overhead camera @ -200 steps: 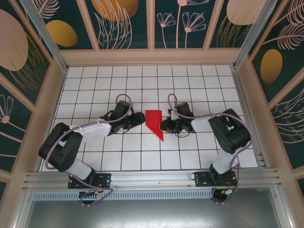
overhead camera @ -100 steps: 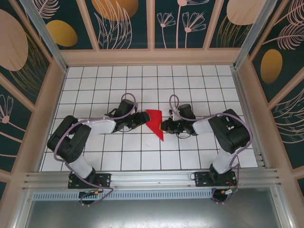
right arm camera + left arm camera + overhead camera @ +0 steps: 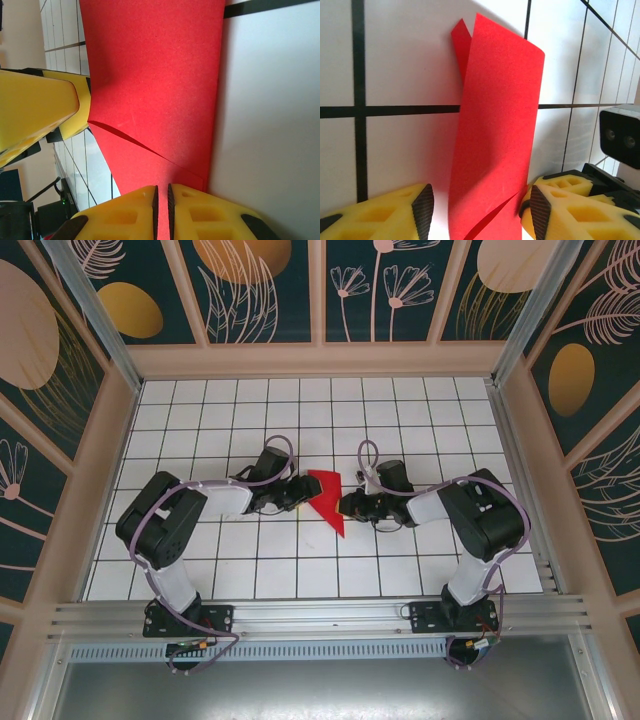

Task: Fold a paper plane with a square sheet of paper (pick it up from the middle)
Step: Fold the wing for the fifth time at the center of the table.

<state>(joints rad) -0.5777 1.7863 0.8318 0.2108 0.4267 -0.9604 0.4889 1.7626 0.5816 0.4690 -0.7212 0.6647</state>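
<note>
The red sheet of paper (image 3: 325, 495) lies mid-table, folded into a jagged, plane-like shape with its point toward the near edge. My left gripper (image 3: 300, 490) is at its left side. In the left wrist view the gripper (image 3: 480, 210) is open, and the curled paper (image 3: 495, 125) rises between the jaws, close to the right pad. My right gripper (image 3: 345, 505) is at the paper's right side. In the right wrist view it (image 3: 161, 200) is shut on the paper (image 3: 155, 75), with red showing in the thin slit between the pads.
The white grid table (image 3: 200, 560) is walled by wooden panels on three sides, with a metal rail (image 3: 320, 620) along the near edge. The left arm's yellow finger (image 3: 40, 110) shows beyond the paper. The right wrist camera (image 3: 620, 135) sits just past it.
The left arm has reached right until its jaws straddle the paper's left side, and they have narrowed slightly. The right gripper and the paper have stayed put.
</note>
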